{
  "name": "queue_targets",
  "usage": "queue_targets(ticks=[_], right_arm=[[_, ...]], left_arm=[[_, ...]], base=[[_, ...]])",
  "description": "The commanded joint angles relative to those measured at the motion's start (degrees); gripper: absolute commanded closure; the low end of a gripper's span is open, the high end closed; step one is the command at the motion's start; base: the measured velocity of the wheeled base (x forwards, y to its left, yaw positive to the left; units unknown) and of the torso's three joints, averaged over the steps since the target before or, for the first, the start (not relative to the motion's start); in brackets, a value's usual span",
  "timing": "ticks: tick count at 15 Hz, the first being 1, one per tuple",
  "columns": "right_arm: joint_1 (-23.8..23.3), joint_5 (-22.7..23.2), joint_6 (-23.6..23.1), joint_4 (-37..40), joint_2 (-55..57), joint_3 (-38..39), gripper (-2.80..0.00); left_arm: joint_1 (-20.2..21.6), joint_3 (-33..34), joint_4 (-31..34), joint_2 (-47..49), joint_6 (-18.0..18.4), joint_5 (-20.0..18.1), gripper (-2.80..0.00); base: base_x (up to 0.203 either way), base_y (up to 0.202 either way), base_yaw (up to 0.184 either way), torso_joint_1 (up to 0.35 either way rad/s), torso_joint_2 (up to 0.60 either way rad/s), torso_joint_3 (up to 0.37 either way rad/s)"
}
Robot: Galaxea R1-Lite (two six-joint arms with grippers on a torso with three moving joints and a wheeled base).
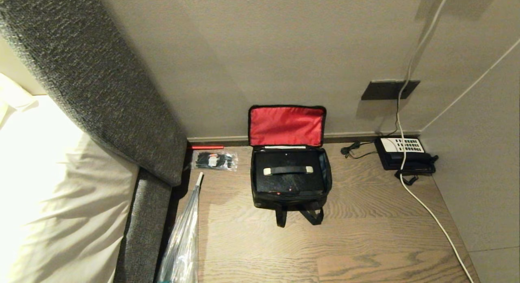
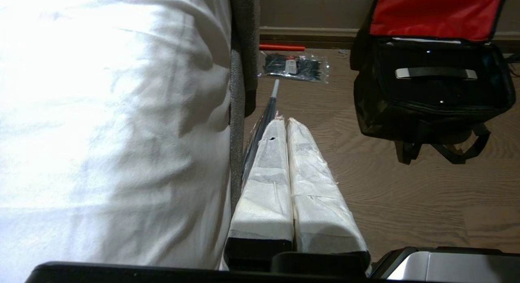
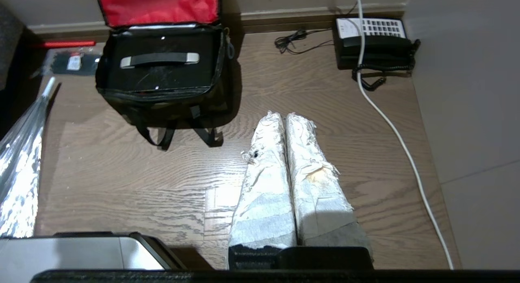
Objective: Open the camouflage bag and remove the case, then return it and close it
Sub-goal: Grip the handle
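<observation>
The camouflage bag [image 1: 290, 201] stands open on the wood floor against the wall, its red-lined lid [image 1: 287, 125] leaning back. Inside it lies the black case [image 1: 289, 181], its grey-ended handle bar [image 1: 288, 170] facing up. The bag [image 2: 378, 112] and the case [image 2: 430, 92] also show in the left wrist view, and both the bag [image 3: 162, 108] and the case [image 3: 162, 73] in the right wrist view. My left gripper [image 2: 283, 120] is shut and empty, hanging beside the bed, well short of the bag. Equally shut and empty, my right gripper [image 3: 283, 115] hovers over bare floor to the bag's right. Neither arm shows in the head view.
A bed with a white sheet [image 1: 48, 185] and grey upholstered frame [image 1: 101, 88] fills the left. A clear wrapped umbrella [image 1: 183, 242] and a packet of black ties [image 1: 214, 160] lie beside it. A black telephone [image 1: 404, 153] with a white cable [image 1: 426, 212] sits right.
</observation>
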Motion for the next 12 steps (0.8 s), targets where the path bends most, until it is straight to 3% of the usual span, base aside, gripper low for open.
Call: queue_targets(ticks=[1,6,10,12], right_arm=[[0.02,0.05,0.01,-0.02,-0.19,0.00,0.00],[0.02,0.00,0.01,-0.02,-0.19,0.00,0.00],[0.02,-0.02,0.01,-0.02,-0.19,0.00,0.00],[-0.06,0.03,0.01,-0.02,-0.19,0.00,0.00]], left_arm=[[0.04,0.06,-0.11,-0.11,0.19,0.11,0.00],[0.04,0.03,-0.20,-0.11,0.08,0.20,0.00],[0.04,0.12,-0.20,-0.11,0.25,0.11,0.00],[0.04,0.12,-0.20,-0.11,0.18,0.11,0.00]], base=[[0.000,0.000,0.000,0.000,0.00,0.000],[0.000,0.000,0.000,0.000,0.00,0.000],[0.128,-0.035,-0.001,0.003,0.00,0.003],[0.000,0.000,0.000,0.000,0.00,0.000]])
